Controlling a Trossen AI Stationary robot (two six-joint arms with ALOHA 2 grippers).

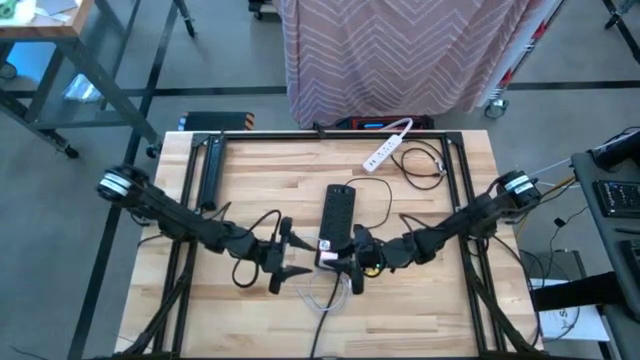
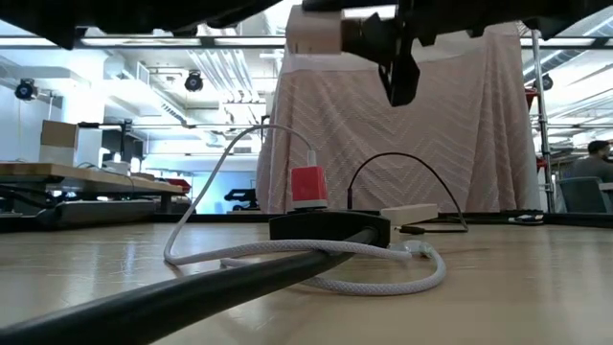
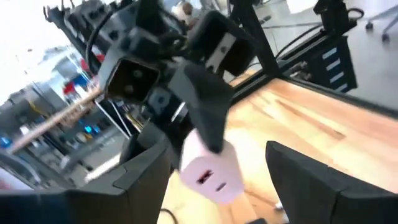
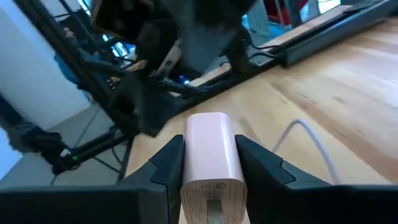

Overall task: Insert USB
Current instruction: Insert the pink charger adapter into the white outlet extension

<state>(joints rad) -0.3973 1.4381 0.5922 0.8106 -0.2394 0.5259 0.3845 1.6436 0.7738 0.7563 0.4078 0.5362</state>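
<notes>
Now the right gripper is clamping a pink charger while the left gripper is hovering wide open beside it.

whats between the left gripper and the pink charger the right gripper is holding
Nothing: in the left wrist view the open left gripper faces the pink charger in the right gripper across bare air.

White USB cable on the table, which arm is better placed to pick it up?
Left. The left gripper is open, beside the white USB cable; the right gripper is shut on the pink charger.
</notes>
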